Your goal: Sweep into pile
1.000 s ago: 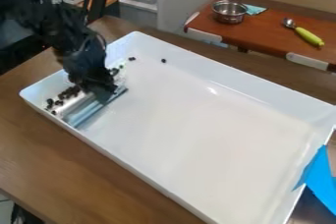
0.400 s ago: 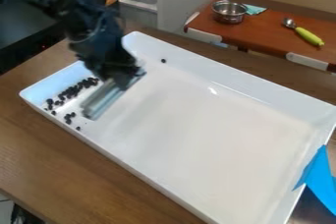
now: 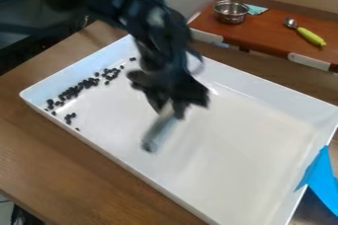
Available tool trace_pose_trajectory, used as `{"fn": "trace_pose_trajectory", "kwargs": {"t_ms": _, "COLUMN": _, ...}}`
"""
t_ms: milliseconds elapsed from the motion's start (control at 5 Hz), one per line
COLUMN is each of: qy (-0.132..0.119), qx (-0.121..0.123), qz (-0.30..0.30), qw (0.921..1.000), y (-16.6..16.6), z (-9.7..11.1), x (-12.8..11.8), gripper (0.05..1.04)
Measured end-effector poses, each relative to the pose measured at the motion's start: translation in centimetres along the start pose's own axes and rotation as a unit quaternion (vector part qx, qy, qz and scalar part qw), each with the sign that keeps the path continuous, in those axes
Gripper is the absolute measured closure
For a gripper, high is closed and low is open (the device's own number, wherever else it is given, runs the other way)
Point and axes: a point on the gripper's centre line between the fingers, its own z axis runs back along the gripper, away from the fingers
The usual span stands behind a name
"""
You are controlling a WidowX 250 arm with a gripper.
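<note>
the white tray (image 3: 231, 174) sits on the brown wooden desk (image 3: 72, 160). the end effector (image 3: 175, 108) hangs over the tray's inner part, grasping a grey sweeping tool (image 3: 157, 134) that slants down, its lower end over the tray's floor; motion blurs both, and i can't tell whether the tool touches the tray. small black pieces (image 3: 78, 87) lie in a loose, uneven band inside the tray, near its short wall, with a few apart from the band, toward the tray's near long wall. blue tape (image 3: 322, 179) is at the tray's opposite short end. beyond the tray's far long wall, a metal bowl (image 3: 231, 13) and a green-handled spoon (image 3: 309, 35) rest on a reddish surface (image 3: 274, 35).
</note>
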Motion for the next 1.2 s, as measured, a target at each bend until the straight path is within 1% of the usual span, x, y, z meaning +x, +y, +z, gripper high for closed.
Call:
{"fn": "trace_pose_trajectory", "kwargs": {"t_ms": 200, "qy": -0.002, "qx": 0.022, "qz": 0.005, "qw": 0.9998, "y": -4.5, "z": -1.8, "x": -0.1, "gripper": 0.721}}
{"fn": "trace_pose_trajectory", "kwargs": {"t_ms": 400, "qy": -0.009, "qx": 0.028, "qz": -0.006, "qw": 0.9995, "y": -6.9, "z": -3.3, "x": -0.5, "gripper": 0.721}}
{"fn": "trace_pose_trajectory", "kwargs": {"t_ms": 600, "qy": -0.012, "qx": 0.022, "qz": -0.004, "qw": 0.9997, "y": -7.3, "z": -3.6, "x": -0.1, "gripper": 0.679}}
{"fn": "trace_pose_trajectory", "kwargs": {"t_ms": 800, "qy": 0.009, "qx": 0.014, "qz": 0.004, "qw": 0.9999, "y": -6.4, "z": -3.7, "x": 0.1, "gripper": 0.378}}
{"fn": "trace_pose_trajectory", "kwargs": {"t_ms": 1000, "qy": 0.018, "qx": -0.004, "qz": 0.021, "qw": 0.9996, "y": -5.3, "z": -1.5, "x": 2.4, "gripper": 0.118}}
{"fn": "trace_pose_trajectory", "kwargs": {"t_ms": 1200, "qy": 0.044, "qx": 0.005, "qz": 0.013, "qw": 0.9990, "y": -4.4, "z": 2.3, "x": 5.2, "gripper": 0.082}}
